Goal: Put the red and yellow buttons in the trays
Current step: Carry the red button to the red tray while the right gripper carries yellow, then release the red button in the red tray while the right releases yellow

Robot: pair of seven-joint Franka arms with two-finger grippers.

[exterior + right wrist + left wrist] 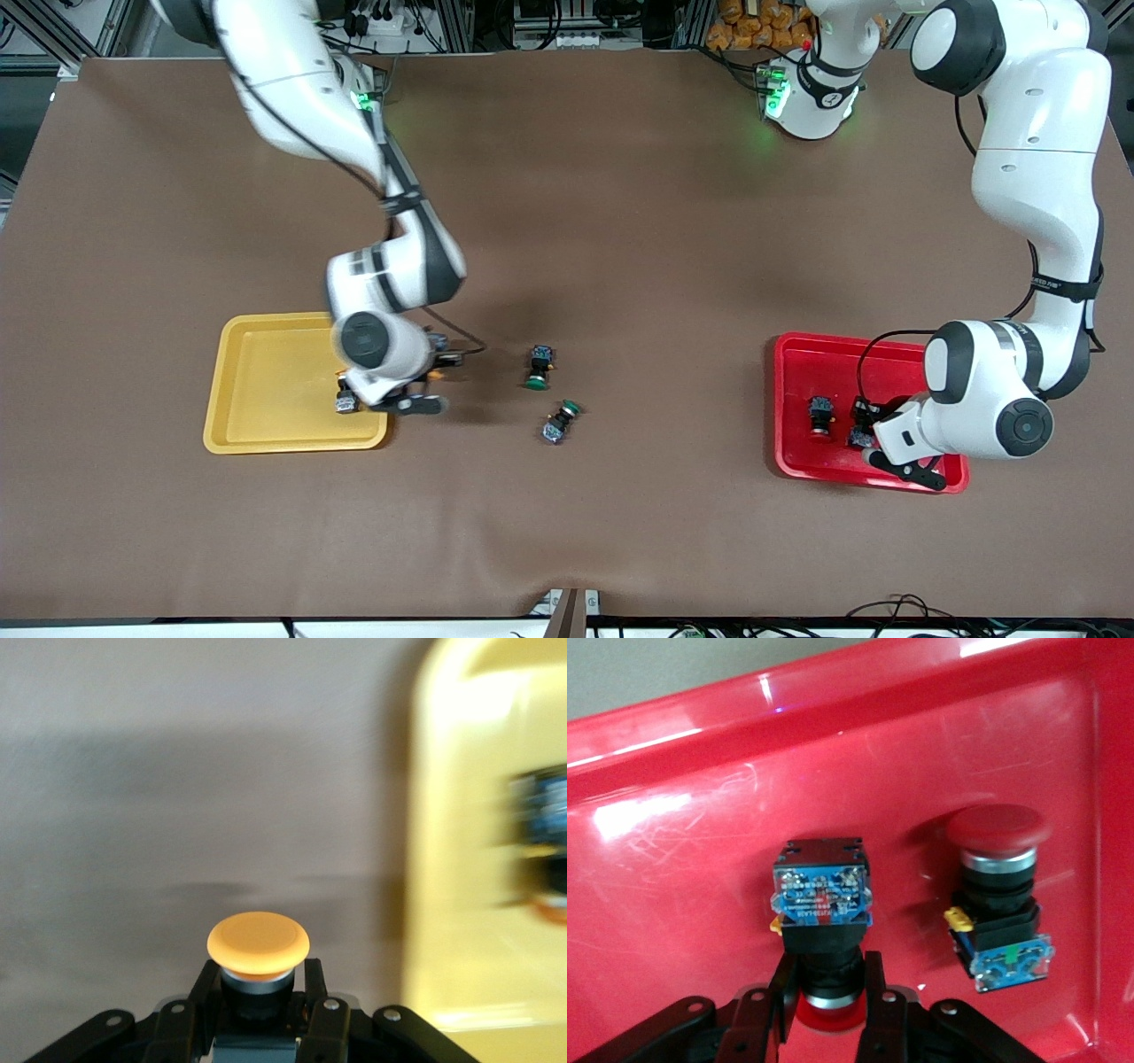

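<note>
My left gripper point(873, 439) is low in the red tray point(797, 354), shut on the black neck of a red button point(822, 895) that lies on the tray floor point(700, 815). A second red button point(820, 415) lies beside it and shows in the left wrist view point(998, 890). My right gripper point(403, 400) is at the yellow tray's point(266, 381) edge toward the table's middle, shut on a yellow button point(259, 948) with its cap past the fingertips. Another yellow button point(345, 400) lies in the yellow tray and shows blurred in the right wrist view point(545, 842).
Two green-capped buttons point(538, 366) point(560, 421) lie on the brown table between the trays. The left gripper point(826, 979) faces the red tray's raised rim. The yellow tray's rim point(425, 904) is close beside the right gripper point(259, 979).
</note>
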